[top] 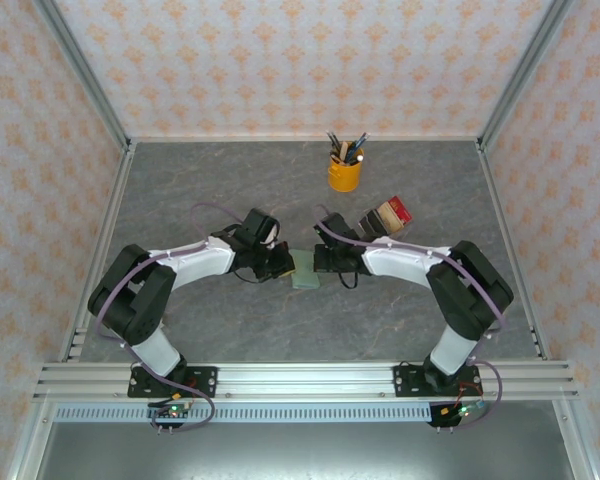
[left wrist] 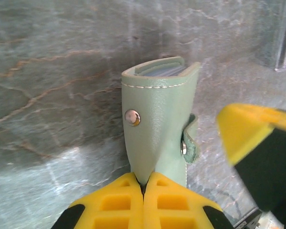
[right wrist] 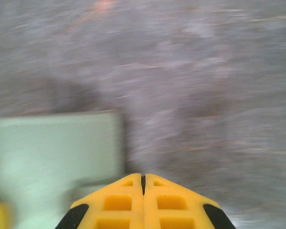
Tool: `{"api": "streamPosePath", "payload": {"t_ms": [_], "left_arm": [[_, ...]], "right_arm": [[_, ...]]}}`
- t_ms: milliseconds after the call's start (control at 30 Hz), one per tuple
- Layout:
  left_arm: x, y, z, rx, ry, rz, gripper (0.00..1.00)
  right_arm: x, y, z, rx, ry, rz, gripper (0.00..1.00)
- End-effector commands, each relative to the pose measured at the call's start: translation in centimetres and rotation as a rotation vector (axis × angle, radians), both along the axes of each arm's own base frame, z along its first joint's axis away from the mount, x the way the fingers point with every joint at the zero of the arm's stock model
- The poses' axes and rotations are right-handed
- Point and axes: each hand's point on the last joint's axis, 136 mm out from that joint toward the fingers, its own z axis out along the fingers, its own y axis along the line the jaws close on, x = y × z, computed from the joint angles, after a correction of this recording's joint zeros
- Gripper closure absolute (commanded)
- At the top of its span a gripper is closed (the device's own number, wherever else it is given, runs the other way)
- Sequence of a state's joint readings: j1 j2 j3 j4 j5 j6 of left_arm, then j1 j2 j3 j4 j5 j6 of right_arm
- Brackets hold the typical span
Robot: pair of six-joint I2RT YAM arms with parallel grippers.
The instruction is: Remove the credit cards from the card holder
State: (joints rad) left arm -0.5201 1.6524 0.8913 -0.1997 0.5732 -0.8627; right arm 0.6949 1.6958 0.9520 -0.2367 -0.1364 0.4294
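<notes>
The left gripper [left wrist: 144, 183] has its yellow jaws clamped on the folded end of the small sage-green leather card holder [left wrist: 157, 119], mid-table between the arms on the grey marbled tabletop [top: 210, 190]. Thin pale edges in its open mouth look like the credit cards [left wrist: 159, 69]. The right gripper [right wrist: 143, 179] sits just beside the holder, jaws together on nothing. I'd say extraction has not started: that gripper must open and pinch a card edge.

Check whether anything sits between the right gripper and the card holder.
Nothing visible does. The left gripper, jaws shut, pinches the card holder by one end, and the right gripper, jaws also shut, sits right beside it with bare table between.
</notes>
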Motion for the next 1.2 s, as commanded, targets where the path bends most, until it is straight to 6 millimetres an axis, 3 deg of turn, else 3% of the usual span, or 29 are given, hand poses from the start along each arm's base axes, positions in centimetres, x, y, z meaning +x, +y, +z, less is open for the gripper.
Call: {"api": "streamPosePath", "payload": {"t_ms": [0,100,300,467,567,733,867,1167], "left_arm": [[-0.3,1.4,0.1,0.055,0.005,0.013,1.0],[-0.2,1.2,0.0,0.048,0.007,0.008,1.0],[0.0,0.0,0.5,-0.013,-0.001,-0.022,1.0],[0.1,-0.6,1.1,-0.052,-0.015,-0.042,1.0],[0.1,-1.0,1.4,-0.072,-0.022,-0.054,1.0],[0.0,-1.5,1.7,-0.089,-0.032,-0.069,1.0],[-0.2,-1.6,1.7,-0.095,-0.037,-0.075,1.0],[-0.4,-2.1,2.0,-0.114,-0.048,-0.088,1.0]], "right_arm": [[-0.2,-4.5,-1.5,-0.157,0.016,-0.117,1.0],[-0.2,-4.5,-1.3,-0.151,0.009,-0.111,1.0],[-1.1,0.2,1.1,0.118,-0.023,0.06,0.99],[-2.4,3.1,2.3,0.263,-0.011,0.171,0.63],[-3.1,4.6,2.2,0.298,0.022,0.233,0.57],[-3.9,5.9,1.4,0.263,0.054,0.283,0.55],[-3.5,5.3,0.8,0.214,0.053,0.257,0.56],[-2.4,3.8,-0.8,0.098,0.066,0.183,0.71]]}}
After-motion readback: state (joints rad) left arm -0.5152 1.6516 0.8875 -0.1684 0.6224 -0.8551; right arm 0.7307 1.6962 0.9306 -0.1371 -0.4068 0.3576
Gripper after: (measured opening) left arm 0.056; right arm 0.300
